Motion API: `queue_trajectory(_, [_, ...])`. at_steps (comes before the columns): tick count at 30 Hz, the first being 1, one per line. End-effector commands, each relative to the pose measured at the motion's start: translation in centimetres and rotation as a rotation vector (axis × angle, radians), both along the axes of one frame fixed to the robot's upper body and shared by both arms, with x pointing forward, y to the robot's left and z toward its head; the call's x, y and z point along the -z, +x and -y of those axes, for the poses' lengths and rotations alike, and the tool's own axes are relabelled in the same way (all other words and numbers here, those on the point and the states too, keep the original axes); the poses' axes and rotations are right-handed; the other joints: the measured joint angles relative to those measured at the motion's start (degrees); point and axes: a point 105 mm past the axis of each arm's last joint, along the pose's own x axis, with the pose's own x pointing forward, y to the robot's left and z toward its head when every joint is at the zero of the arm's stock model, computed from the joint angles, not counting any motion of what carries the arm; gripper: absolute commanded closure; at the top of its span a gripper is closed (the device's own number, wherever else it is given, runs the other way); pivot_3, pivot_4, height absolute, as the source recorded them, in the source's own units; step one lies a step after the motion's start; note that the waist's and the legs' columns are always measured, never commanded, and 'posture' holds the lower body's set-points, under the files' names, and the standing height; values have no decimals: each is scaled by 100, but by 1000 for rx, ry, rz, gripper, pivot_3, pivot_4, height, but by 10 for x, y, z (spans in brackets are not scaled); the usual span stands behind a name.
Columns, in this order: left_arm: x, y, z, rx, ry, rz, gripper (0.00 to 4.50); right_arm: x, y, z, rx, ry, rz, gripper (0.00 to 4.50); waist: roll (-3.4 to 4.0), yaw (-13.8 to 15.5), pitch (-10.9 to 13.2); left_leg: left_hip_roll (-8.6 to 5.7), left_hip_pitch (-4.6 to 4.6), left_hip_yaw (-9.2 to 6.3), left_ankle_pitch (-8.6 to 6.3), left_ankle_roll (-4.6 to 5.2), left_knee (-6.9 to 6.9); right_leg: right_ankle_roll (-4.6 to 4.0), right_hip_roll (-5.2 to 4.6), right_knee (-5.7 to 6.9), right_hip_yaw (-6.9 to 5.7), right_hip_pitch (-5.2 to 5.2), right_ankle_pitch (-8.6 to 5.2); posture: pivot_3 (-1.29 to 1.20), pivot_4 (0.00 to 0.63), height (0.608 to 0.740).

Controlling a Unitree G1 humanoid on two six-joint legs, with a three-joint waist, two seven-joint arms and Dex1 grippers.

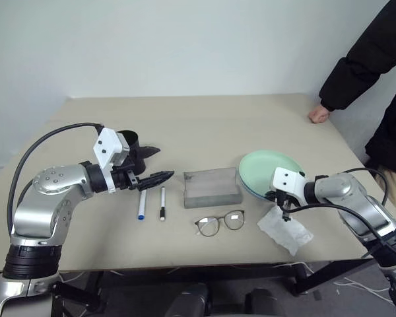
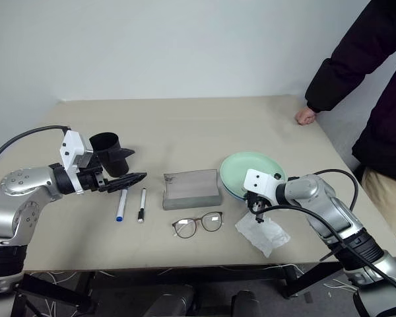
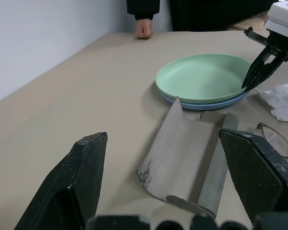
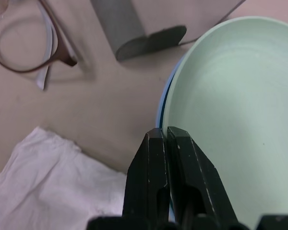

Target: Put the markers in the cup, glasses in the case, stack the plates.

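Right wrist view: right gripper pressed together, holding green plate rim. Plate light, stiff, slick; take by rim. Left gripper spread, empty.

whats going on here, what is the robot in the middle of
A humanoid robot is tidying a table. The green plate already sits on the blue plate. The right tool is shut, at the plates' near edge beside a crumpled tissue. The left tool is open and holds nothing, hovering by the black cup. Both markers, the glasses and the grey case lie untouched. A person's hand rests on the far edge.
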Motion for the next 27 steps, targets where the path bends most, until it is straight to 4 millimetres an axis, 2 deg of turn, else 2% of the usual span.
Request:
queue_trajectory(1, [-17, -2, -2, 0, 5, 69, 582, -16, 7, -2, -16, -6, 69, 4466, 0, 2, 0, 0, 0, 0, 0, 0, 0, 1, 0, 0, -1, 0, 1, 0, 0, 727])
queue_trajectory(2, [-17, -2, -2, 0, 6, 69, 582, -15, 6, -2, -21, -10, 68, 4466, 0, 0, 0, 0, 0, -1, 0, 0, 0, 1, 0, 0, -1, 0, 1, 0, 0, 727])
queue_trajectory(6, [-17, -2, -3, -2, 6, 68, 582, -16, 2, -1, -39, -15, 62, 3622, 0, 0, 0, 0, 1, 0, 0, 0, 0, 1, 1, 0, 0, 0, 2, 0, 0, 727])
queue_trajectory(10, [-16, -2, -3, -2, 5, 66, 582, -21, -1, 1, -49, -19, 69, 2334, 0, 0, 0, 0, 0, 0, 0, 0, 0, 2, 1, 0, 0, -1, 3, 0, 0, 727])
queue_trajectory(16, [-15, -2, -3, -1, 4, 61, 582, -58, -13, 4, -23, 70, 99, 213, 0, 4, 0, 0, -1, -1, 0, 0, 0, 2, 0, 0, 0, -1, 3, 0, 0, 727])
queue_trajectory(17, [-15, -2, -3, -1, 4, 61, 582, -61, -18, 5, -22, 78, 88, 22, 0, 6, 0, 0, -1, -1, 0, 0, 0, 2, 0, 0, 0, 0, 3, 0, 0, 727])
queue_trajectory(22, [-16, 0, -4, -3, 6, 64, 582, -53, -48, 9, -5, 104, -37, 22, -1, 41, -1, 2, -2, 0, 0, 0, 0, -7, -4, -1, 0, 0, -3, 0, 0, 727])
queue_trajectory(27, [-15, 2, -3, 6, 6, 64, 582, -37, -61, 10, 75, 126, -147, 22, -1, 38, -1, 7, -4, 12, 0, 0, 1, -6, -11, 0, 2, -1, -2, 0, 0, 727])
